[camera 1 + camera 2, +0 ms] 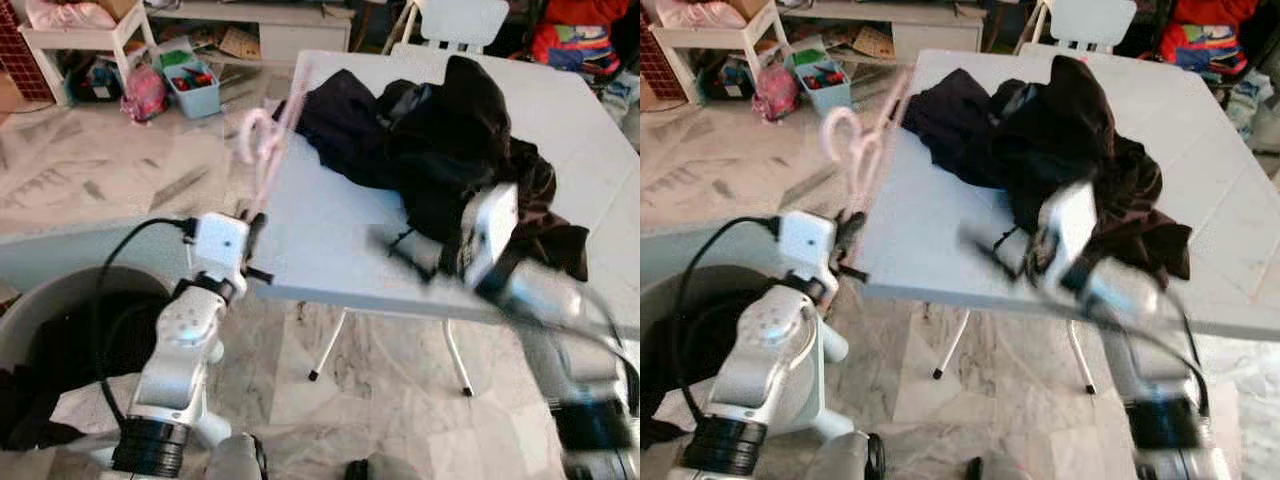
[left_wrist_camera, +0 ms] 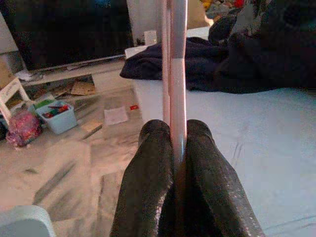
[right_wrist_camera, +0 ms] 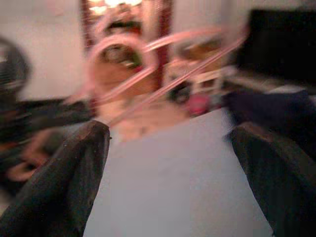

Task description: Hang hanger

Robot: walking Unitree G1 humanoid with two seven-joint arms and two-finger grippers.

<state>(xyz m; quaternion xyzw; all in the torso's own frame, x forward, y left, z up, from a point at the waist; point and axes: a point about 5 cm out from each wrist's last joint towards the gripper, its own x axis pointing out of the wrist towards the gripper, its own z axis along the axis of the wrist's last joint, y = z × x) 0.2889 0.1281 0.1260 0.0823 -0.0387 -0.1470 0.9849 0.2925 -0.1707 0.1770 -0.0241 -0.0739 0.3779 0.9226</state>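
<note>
We see the left gripper (image 2: 175,148) clamped on the lower bar of the pink hanger (image 1: 262,140), which rises from its fingers (image 2: 148,163) beside the worktop's (image 1: 330,240) near left corner, hook uppermost. The right gripper (image 3: 168,148) hangs over the worktop with its fingers spread wide and nothing between them, blurred, just before the heap of dark clothes (image 1: 440,140). The hanger lies well apart from it.
</note>
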